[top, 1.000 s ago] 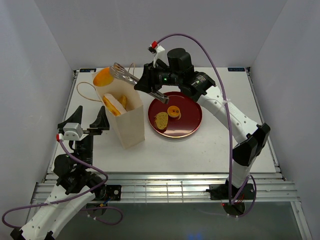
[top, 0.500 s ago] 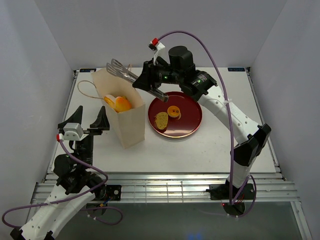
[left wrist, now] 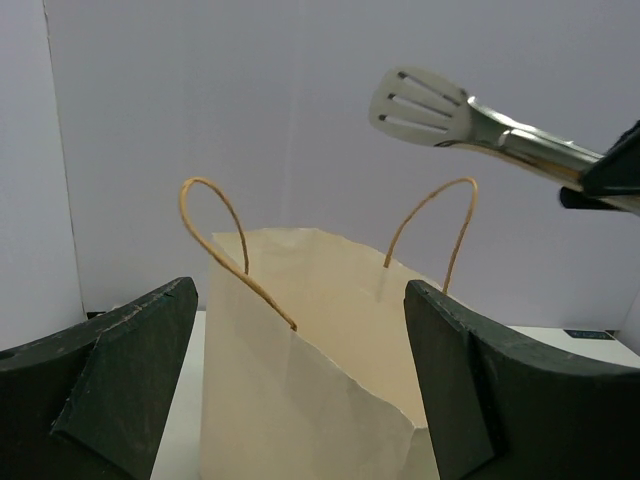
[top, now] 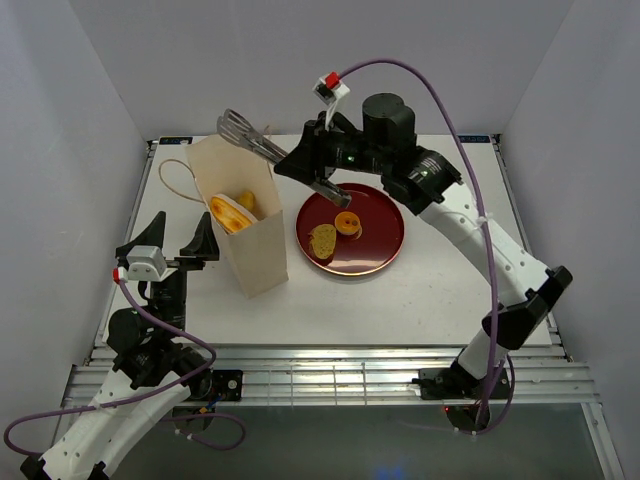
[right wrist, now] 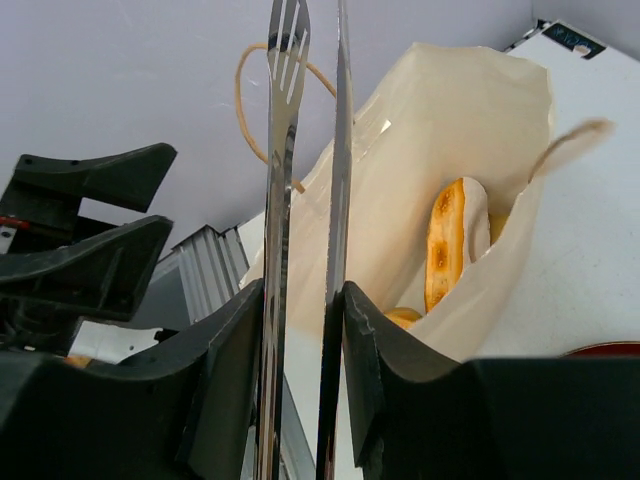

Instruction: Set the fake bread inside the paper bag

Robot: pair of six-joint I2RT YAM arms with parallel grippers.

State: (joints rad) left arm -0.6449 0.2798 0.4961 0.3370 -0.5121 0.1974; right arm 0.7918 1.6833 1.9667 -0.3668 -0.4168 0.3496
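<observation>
- The tongs (right wrist: 277, 250) are polished metal, bright and smooth.
- The paper bag (top: 262, 255) is matt cream paper, faintly creased.
- My right fingers (right wrist: 225, 400) are dull black plastic.
- The plate (top: 380, 248) is glossy dark red.

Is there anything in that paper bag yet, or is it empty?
Not empty. The paper bag stands open-topped, and golden bread pieces show inside it in the top view and the right wrist view.
</observation>
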